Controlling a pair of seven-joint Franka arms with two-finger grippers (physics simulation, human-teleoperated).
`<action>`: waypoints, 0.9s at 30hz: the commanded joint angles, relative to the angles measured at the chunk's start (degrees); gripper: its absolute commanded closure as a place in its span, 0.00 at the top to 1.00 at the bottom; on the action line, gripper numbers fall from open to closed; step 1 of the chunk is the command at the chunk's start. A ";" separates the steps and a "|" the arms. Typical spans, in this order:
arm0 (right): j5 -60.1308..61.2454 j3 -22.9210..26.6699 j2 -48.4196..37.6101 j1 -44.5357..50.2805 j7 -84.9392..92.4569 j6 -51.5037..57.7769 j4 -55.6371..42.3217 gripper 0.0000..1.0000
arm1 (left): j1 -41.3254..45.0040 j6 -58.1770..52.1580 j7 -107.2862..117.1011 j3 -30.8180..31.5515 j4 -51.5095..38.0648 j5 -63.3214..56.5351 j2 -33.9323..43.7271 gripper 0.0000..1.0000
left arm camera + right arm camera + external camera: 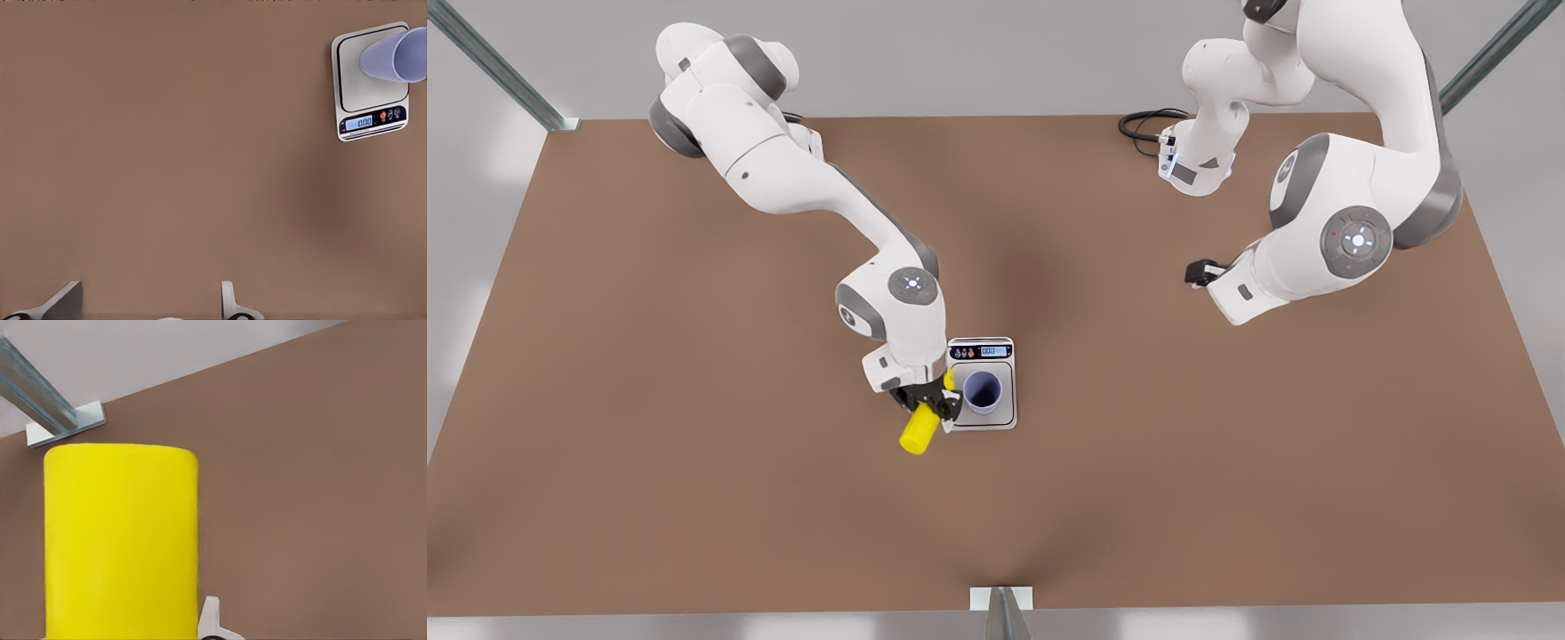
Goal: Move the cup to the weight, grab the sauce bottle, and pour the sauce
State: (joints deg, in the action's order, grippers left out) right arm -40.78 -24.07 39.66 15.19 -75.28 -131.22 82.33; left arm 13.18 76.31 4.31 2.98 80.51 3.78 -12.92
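Observation:
The lavender cup (pixel 983 391) stands upright on the square plate of the silver weight (pixel 1006 414), below its black display strip. My right gripper (pixel 927 404) is shut on the yellow sauce bottle (pixel 918 433), which is tilted beside the cup. The right wrist view has the sauce bottle (pixel 120 540) close up, beside one fingertip (pixel 210 617). My left gripper (pixel 1199 272) waits far off at the front view's right, open, its fingertips (pixel 63 303) wide apart. From there the weight (pixel 357 87) and the cup (pixel 393 59) are seen at a distance.
A black cable (pixel 1143 124) lies coiled at the table's back edge near the left arm's base. A metal bracket (pixel 1001 597) sits at the middle of the front edge. Metal struts (pixel 498 67) run off the back corners. Bare brown tabletop (pixel 694 498) surrounds the weight.

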 commanded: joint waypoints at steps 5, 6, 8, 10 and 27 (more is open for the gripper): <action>0.44 0.51 0.51 -0.42 1.80 -7.91 0.29 0.21 | 0.18 0.06 0.00 0.00 0.00 0.00 0.00 1.00; -1.58 0.60 0.59 -0.42 1.80 -7.91 0.38 0.21 | 0.44 -0.02 0.00 0.00 0.00 0.00 0.00 1.00; -2.99 1.04 1.39 -0.68 1.72 -10.80 0.38 0.21 | 0.53 0.06 0.26 0.00 -0.09 0.00 0.00 1.00; -3.08 1.56 1.56 -0.86 1.89 -12.38 0.47 0.21 | 0.71 -0.02 0.26 0.00 -0.09 0.00 0.00 1.00; 5.78 1.48 -1.16 -3.23 1.80 -10.55 -0.76 0.21 | 0.88 -0.02 0.26 0.00 -0.09 0.00 0.09 1.00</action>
State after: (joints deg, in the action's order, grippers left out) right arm -34.56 -22.86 38.15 11.41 -74.98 -137.96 81.44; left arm 14.06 76.29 4.57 2.99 80.42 3.78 -12.84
